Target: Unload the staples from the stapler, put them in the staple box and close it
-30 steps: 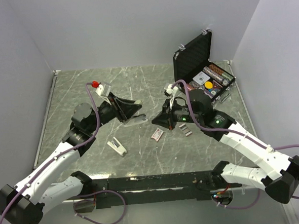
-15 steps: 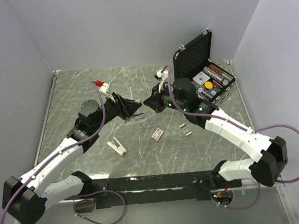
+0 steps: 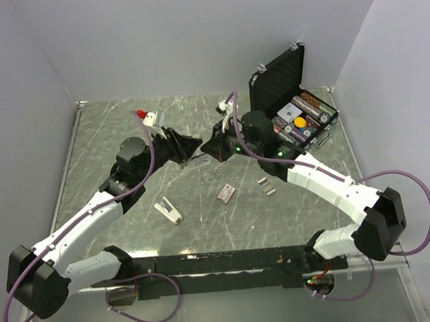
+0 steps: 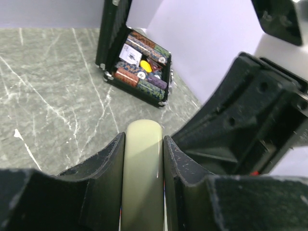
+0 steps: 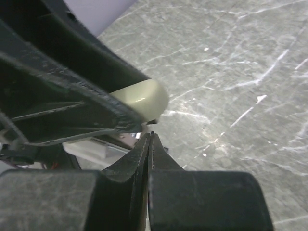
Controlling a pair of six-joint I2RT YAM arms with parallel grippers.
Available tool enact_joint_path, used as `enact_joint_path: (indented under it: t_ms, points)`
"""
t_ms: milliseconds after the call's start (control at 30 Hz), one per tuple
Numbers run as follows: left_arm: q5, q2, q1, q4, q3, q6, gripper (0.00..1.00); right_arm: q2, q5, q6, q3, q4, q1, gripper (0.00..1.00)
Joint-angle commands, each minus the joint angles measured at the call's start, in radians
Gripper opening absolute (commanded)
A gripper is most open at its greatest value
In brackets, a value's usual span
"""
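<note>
**Top external view.** The left gripper (image 3: 186, 148) is clamped on the stapler (image 3: 198, 160), holding it well above the table (image 3: 111, 131). The right gripper (image 3: 211, 148) has its jaws pressed together on nothing, and its tips meet the stapler's free end. Two staples (image 3: 262, 181) lie on the table near and to the right of the right gripper's tips, well clear of them, with a pink box (image 3: 226, 193) beside them. An open black case (image 3: 277, 80) stands beyond the right gripper.

**Left wrist view.** The stapler's cream body (image 4: 142, 183) fills the gap between the two fingers (image 4: 103, 166), gripped across its width with its rounded end pointing outward. The right gripper's dark housing looms just right of that end.

**Right wrist view.** The closed tips (image 5: 150, 137) sit directly under the stapler's cream end (image 5: 142, 98), touching or very nearly so. A pale metal part shows to their left. Whether any strip remains inside cannot be told.

**Handling, as a judgement.** The strips look very light, thin and slick, and probably snap if bent. They are best pinched across the long sides at mid-length. The stapler appears rigid and smooth — a firm hold across the body suits it, leaving the front end free.
</note>
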Motion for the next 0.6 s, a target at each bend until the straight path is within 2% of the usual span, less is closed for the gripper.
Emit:
enact_joint_path:
  t_ms: [0, 367, 567]
  points:
    - [-0.059, 0.014, -0.005, 0.049, 0.039, -0.025, 0.01, 0.004, -0.044, 0.034, -0.019, 0.077, 0.005, 0.0]
    - [-0.084, 0.07, -0.005, 0.097, 0.044, -0.048, 0.01, 0.113, -0.027, 0.076, -0.096, 0.281, 0.005, 0.0]
    - [-0.154, 0.078, -0.006, 0.078, 0.044, -0.049, 0.01, 0.134, -0.047, 0.093, -0.127, 0.315, 0.005, 0.0]
